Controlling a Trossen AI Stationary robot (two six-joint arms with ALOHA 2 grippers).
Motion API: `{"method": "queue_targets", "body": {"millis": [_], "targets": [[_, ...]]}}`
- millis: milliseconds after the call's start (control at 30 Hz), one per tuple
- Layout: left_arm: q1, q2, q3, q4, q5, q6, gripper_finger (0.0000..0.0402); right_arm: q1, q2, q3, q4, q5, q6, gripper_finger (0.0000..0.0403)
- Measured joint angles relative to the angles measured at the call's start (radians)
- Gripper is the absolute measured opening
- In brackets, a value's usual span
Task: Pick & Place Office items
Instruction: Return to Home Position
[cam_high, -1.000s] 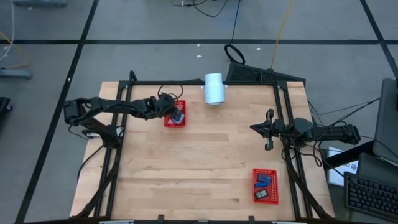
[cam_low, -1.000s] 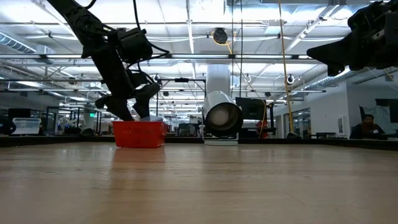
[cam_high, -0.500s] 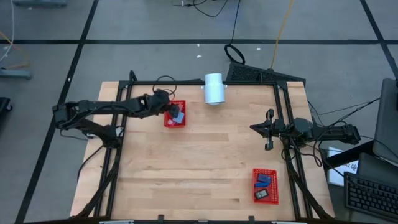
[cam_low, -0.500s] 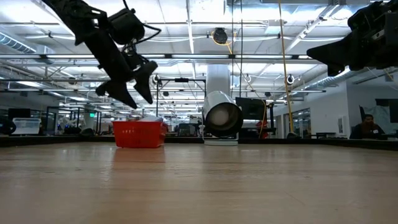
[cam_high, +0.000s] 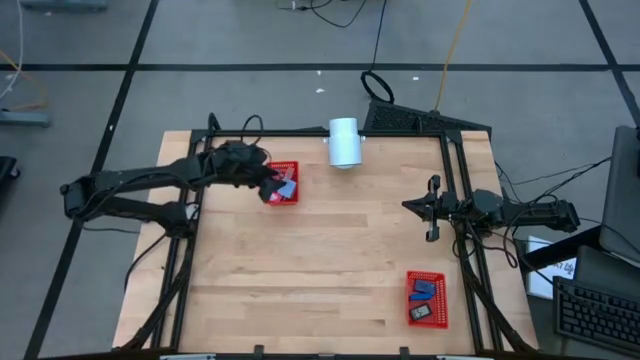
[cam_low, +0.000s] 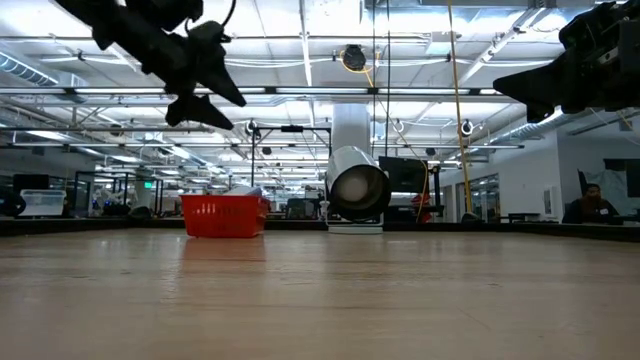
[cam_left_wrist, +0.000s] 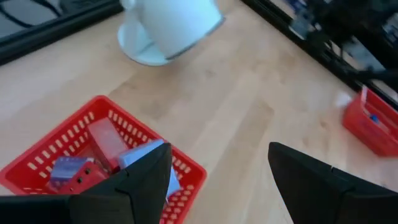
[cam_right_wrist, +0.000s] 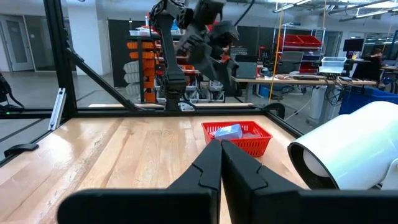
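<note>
We found the left tool raised above the light wooden surface, over the left rim of the far red mesh rectangular basket, its fingers apart and holding nothing. In that basket lay a red piece, a light blue piece and a dark blue piece. The right tool hung at the surface's right edge, fingers together and empty, while a second red mesh basket near the right front corner held a blue piece and a black piece.
</note>
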Motion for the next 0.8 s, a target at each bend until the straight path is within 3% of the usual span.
{"method": "queue_targets", "body": {"millis": [200,433,800], "targets": [[0.0,-0.08,0.0,-0.089,0.074,0.073,0.0271,0.0,0.0,0.0,0.0,0.0,0.0,0.0],[-0.009,-0.183,0.0,-0.14,0.071,0.129,0.0271,0.0,0.0,0.0,0.0,0.0,0.0,0.0],[-0.142,-0.337,0.0,-0.145,-0.071,0.235,0.0271,0.0,0.0,0.0,0.0,0.0,0.0,0.0]]}}
